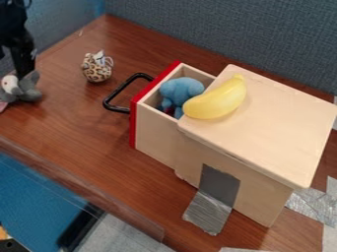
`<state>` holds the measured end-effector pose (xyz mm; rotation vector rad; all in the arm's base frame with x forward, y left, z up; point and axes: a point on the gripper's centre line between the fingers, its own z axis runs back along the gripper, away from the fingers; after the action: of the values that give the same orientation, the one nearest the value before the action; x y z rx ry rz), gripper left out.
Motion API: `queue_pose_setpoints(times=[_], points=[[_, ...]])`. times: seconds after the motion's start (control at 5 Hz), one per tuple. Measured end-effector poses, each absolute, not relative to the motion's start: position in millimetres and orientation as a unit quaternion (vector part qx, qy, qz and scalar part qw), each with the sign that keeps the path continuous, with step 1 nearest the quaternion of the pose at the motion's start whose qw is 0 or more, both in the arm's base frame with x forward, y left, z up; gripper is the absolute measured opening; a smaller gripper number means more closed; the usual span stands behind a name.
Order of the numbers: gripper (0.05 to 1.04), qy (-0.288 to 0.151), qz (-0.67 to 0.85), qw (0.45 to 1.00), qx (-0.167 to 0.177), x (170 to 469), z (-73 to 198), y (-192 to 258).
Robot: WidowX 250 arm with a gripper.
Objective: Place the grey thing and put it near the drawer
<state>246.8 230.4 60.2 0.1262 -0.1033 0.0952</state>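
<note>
At ten o'clock on the table (62, 120), claw (26, 75): one, pointing down with its lower end against the grey toy; I cannot tell whether it is open, closed or gripping.
Grey toy (29, 92): one, soft, with white and pink parts, between nine and ten o'clock, right under the claw. The claw is probably there to pick it up or to set it down; which of these I cannot tell.
Drawer (154, 130): one, with a red front, pulled out of the box towards ten o'clock. The grey toy is well apart from it, so the task looks unfinished; the likely move is towards three o'clock.
Handle (120, 93): one, black, sticking out from the drawer front, there for pulling.
Spotted toy (97, 68): one, between ten and eleven o'clock, between the claw and the handle. It could be bumped if the grey toy travels low.
Blue toy (181, 92): one, just above the centre towards twelve, inside the drawer, whose walls probably keep it from rolling away.
Banana (220, 100): one, yellow, at two o'clock, lying on the flat top of the box.
Box (273, 123): one, pale wood, at three o'clock.
Tape (209, 212): at least two silver patches, at five and four o'clock, probably fixing the box down.
</note>
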Motion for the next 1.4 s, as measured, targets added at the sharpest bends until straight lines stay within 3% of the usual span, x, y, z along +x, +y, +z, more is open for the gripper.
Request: queue_pose_setpoints(times=[0.6, 0.8, 1.0, 1.2, 1.4], points=[[0.999, -0.018, 0.093, 0.993, 0.076, 256.5, 22.1, 243.3], [0.952, -0.004, 0.104, 0.991, 0.081, 254.8, 12.8, 243.9], [0.719, -0.005, 0.111, 0.990, 0.082, 254.5, 11.6, 243.2], [0.572, -0.008, 0.109, 0.991, 0.075, 252.7, 10.1, 237.7], [0.530, -0.021, 0.106, 0.991, 0.075, 254.4, 33.1, 229.7]])
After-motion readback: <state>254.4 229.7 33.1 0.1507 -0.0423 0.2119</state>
